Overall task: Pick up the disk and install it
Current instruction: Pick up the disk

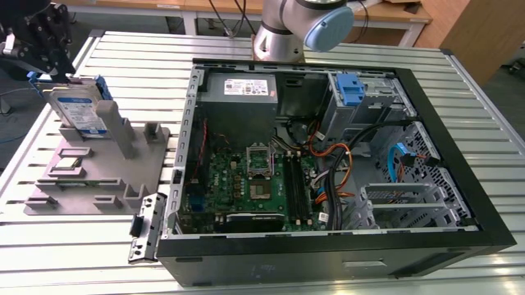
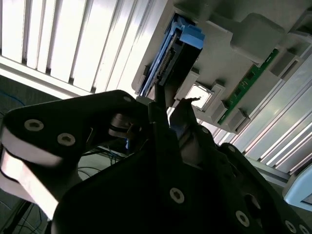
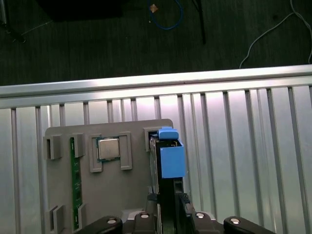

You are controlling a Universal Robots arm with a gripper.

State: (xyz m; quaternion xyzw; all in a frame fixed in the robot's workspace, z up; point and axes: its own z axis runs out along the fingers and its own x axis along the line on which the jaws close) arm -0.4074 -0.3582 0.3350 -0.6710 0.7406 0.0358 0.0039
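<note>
Where the grey holder (image 1: 98, 178) lies on the slatted table (image 1: 131, 55) at the exterior view's left, the disk (image 1: 80, 110) stands on edge in it. The gripper (image 1: 59, 78) points straight down over the disk's top. In the second wrist view its fingers (image 2: 160, 105) sit narrow, just above the top edge of the disk (image 2: 171, 58). Further right, the arm (image 1: 303, 27) rises behind the open case (image 1: 459, 153).

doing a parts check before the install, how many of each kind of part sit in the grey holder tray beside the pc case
disk: 1
processor chip: 1
green memory stick: 1
total: 3
</note>
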